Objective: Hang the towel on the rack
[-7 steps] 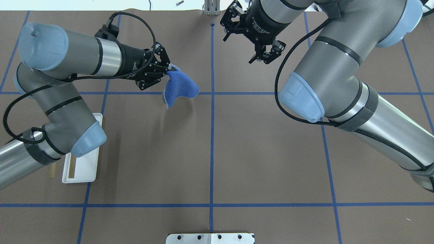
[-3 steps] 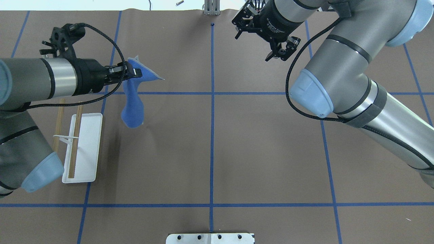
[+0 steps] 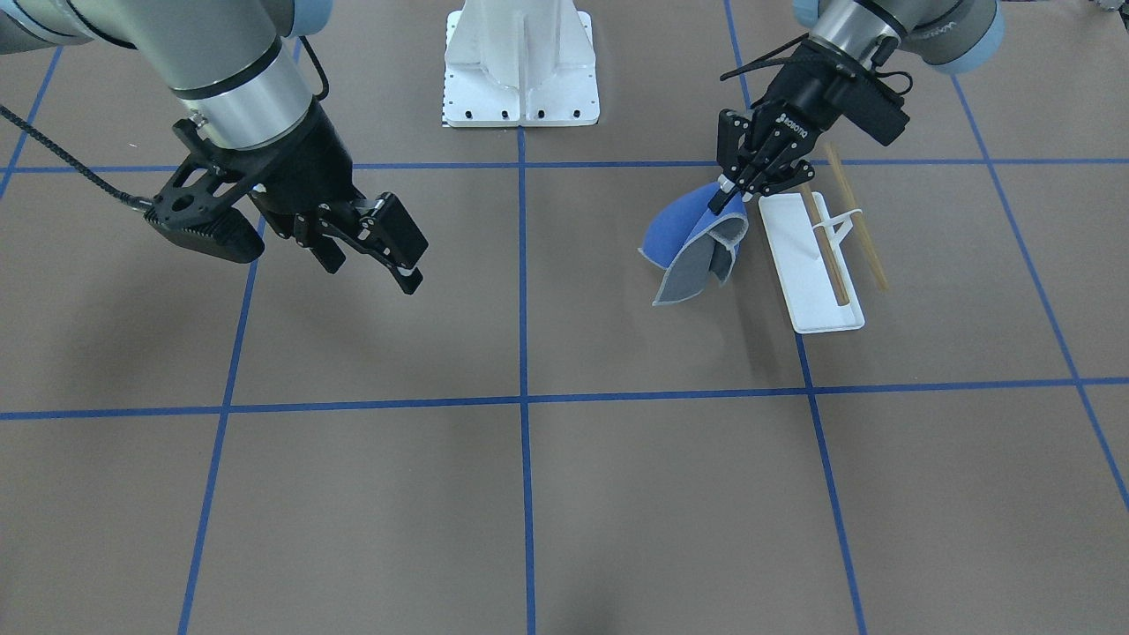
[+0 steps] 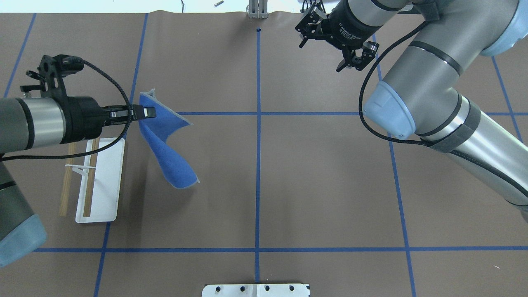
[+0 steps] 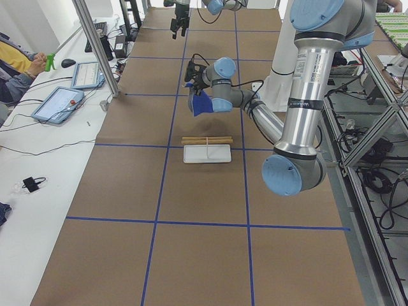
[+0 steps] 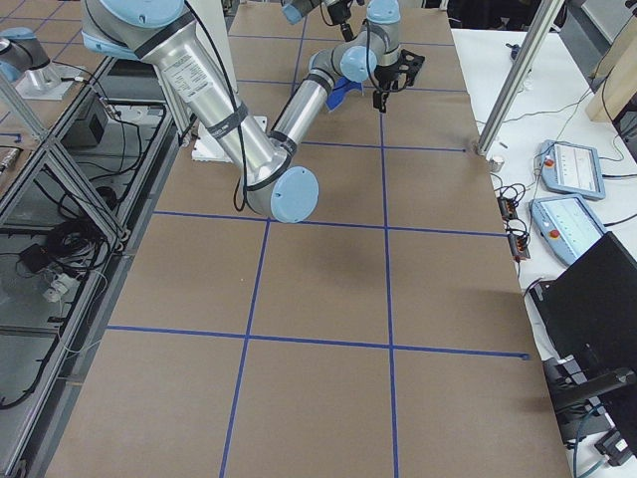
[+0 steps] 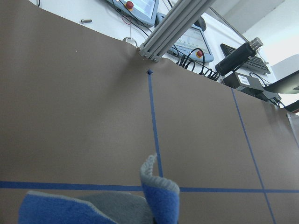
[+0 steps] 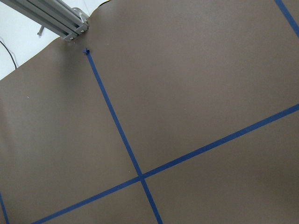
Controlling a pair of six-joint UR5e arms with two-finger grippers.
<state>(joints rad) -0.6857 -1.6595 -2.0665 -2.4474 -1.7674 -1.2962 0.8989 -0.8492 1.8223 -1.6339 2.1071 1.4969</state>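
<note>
One towel: the royal-blue towel [image 4: 168, 148] with a grey stitched edge hangs left of centre in the overhead view, held by its upper end and trailing down and to the right. In the front-facing view [image 3: 681, 240] it is right of centre, folded so the lighter grey underside shows. It lies on neither bar; I cannot tell whether its lower end touches the table.
Left gripper: the left gripper [image 4: 145, 112] enters from the left edge of the overhead view, its fingers clenched on the towel's upper edge. In the front-facing view [image 3: 728, 189] it is at upper right, just beside the rack's upper end.
Left wrist view: blue pile and a curled grey hem of the towel [image 7: 161, 198] fill the bottom edge.
Rack: the rack [image 4: 108, 185] stands at lower left in the overhead view, near the towel and apart from it. It has a flat white tray base [image 3: 807, 282] and two parallel wooden dowel bars [image 4: 89, 181] on a white support, both bare.
Right gripper: the right gripper [image 4: 321, 55] is at upper right of centre in the overhead view and left of centre in the front-facing view [image 3: 372, 270], its fingers spread and grasping nothing, well apart from the towel.
Table: a brown mat [image 4: 326, 185] crossed by blue tape lines [image 4: 258, 165].
Pedestal: a white bolted pedestal [image 3: 520, 62] sits at top centre of the front-facing view.
</note>
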